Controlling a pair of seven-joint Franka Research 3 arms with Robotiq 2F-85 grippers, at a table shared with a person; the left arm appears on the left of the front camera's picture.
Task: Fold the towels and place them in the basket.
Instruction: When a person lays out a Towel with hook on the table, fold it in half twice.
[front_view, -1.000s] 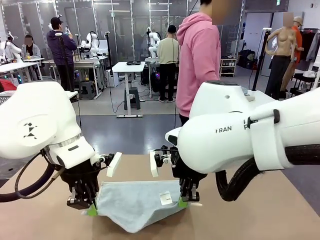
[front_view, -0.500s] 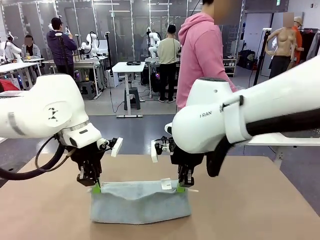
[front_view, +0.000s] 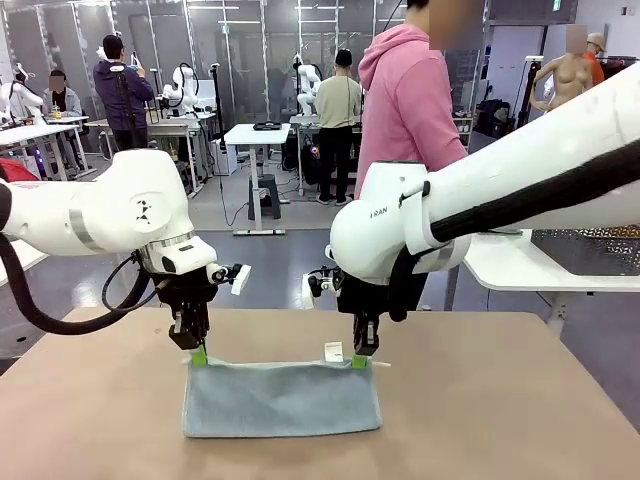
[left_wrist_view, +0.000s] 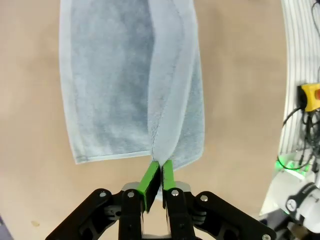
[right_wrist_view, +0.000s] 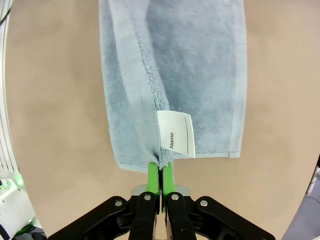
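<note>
1. Towel (front_view: 280, 400), light blue, lies on the table (front_view: 500, 410) on our near side. It is spread as a wide rectangle with its near edge flat on the tabletop.
2. We see its far edge raised a little, held at both corners, with cloth lying under the lifted layer. It looks doubled over.
3. Left gripper (front_view: 199, 355) has its fingers closed on the far left corner. In the wrist view we see the green pads (left_wrist_view: 148, 179) clamped on a ridge of cloth.
4. Right gripper (front_view: 359, 360) has its fingers closed on the far right corner, right beside the white label (right_wrist_view: 175, 133).
5. Person (front_view: 405, 100) in a pink hoodie stands beyond the table's far edge and is not touching the towel.
6. Progress, as we judge it: the first fold is about laid down but not yet let go. What is left is any further folding, moving this towel to the basket, then the other towel.
</note>
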